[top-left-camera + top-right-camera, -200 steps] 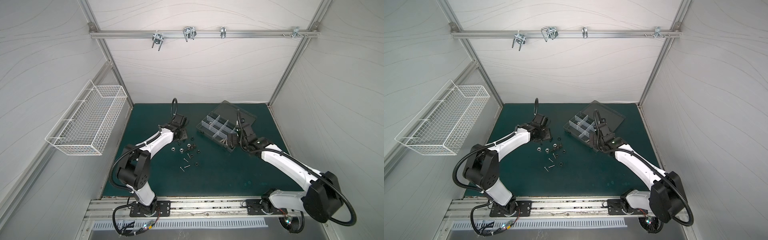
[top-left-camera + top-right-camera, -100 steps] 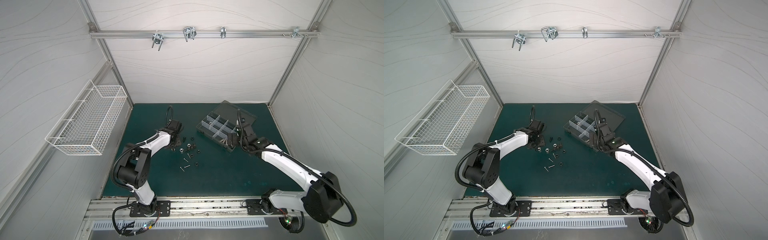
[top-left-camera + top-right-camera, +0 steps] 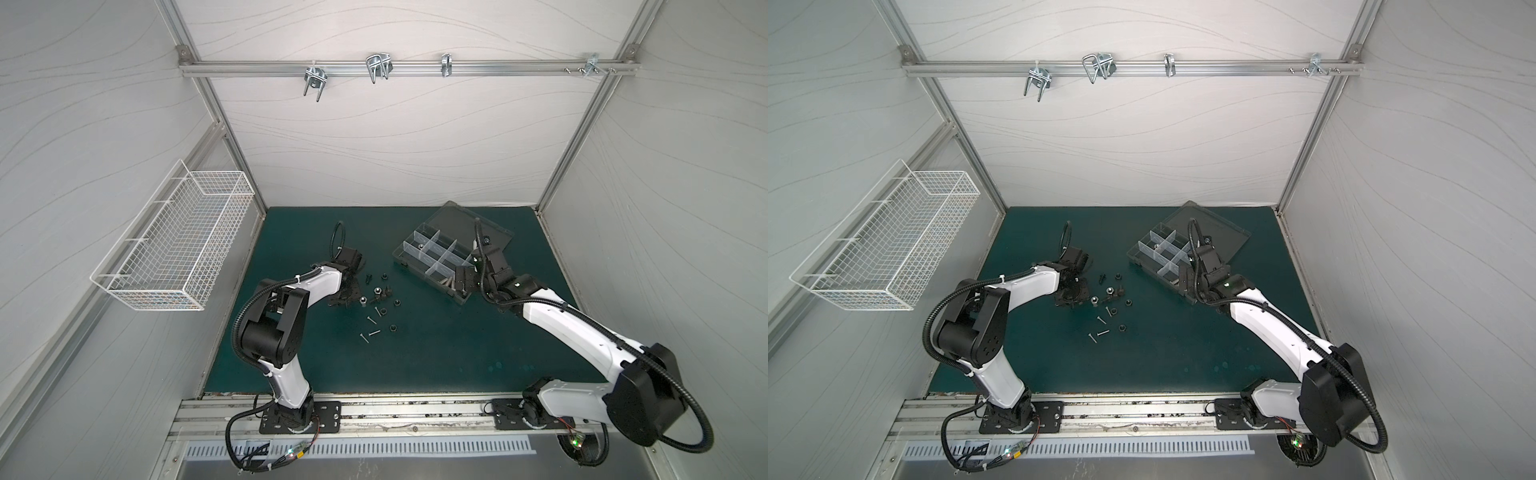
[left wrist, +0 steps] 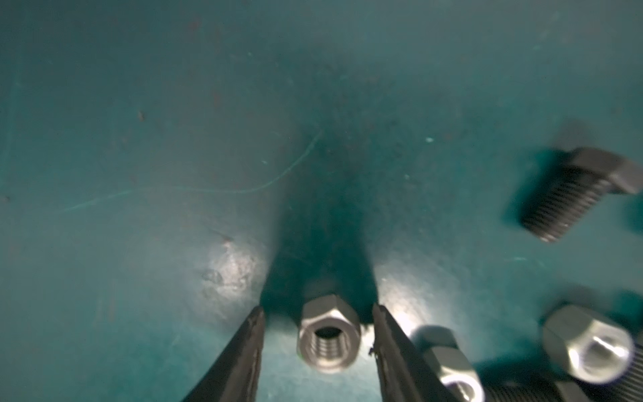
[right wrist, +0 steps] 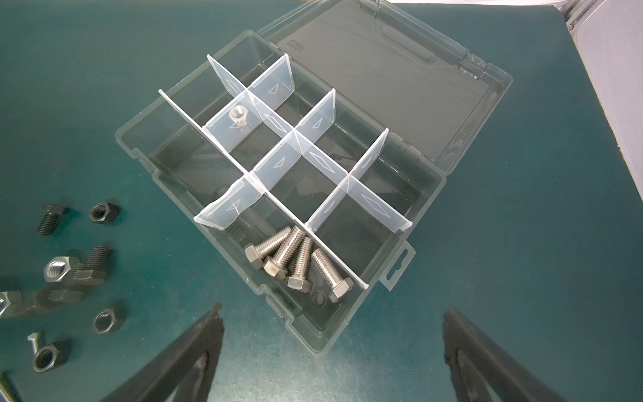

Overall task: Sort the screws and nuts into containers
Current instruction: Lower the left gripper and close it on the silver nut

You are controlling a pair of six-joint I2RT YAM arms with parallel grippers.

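My left gripper [image 4: 318,309] is open and low over the green mat, one finger on each side of a silver nut [image 4: 328,343] with a gap on both sides. Both top views show that left gripper [image 3: 345,297] [image 3: 1074,297] at the left edge of the loose pile [image 3: 378,295] of screws and nuts. A black screw [image 4: 563,195] and two more silver nuts [image 4: 449,362] lie close by. My right gripper [image 5: 333,310] [image 3: 463,282] is wide open and empty above the near corner of the containers' box [image 5: 139,153] [image 3: 397,257]. One compartment holds several silver bolts [image 5: 295,261], another a silver nut [image 5: 239,116].
The box's clear lid [image 5: 382,80] lies open behind it. Thin silver screws [image 3: 371,332] and black nuts [image 5: 104,212] are scattered toward the front of the pile. A white wire basket [image 3: 183,241] hangs on the left wall. A rail with hooks [image 3: 374,68] crosses the back wall.
My left gripper has come down from behind the pile to the mat, and its jaws have narrowed around the silver nut. The right arm has not moved.
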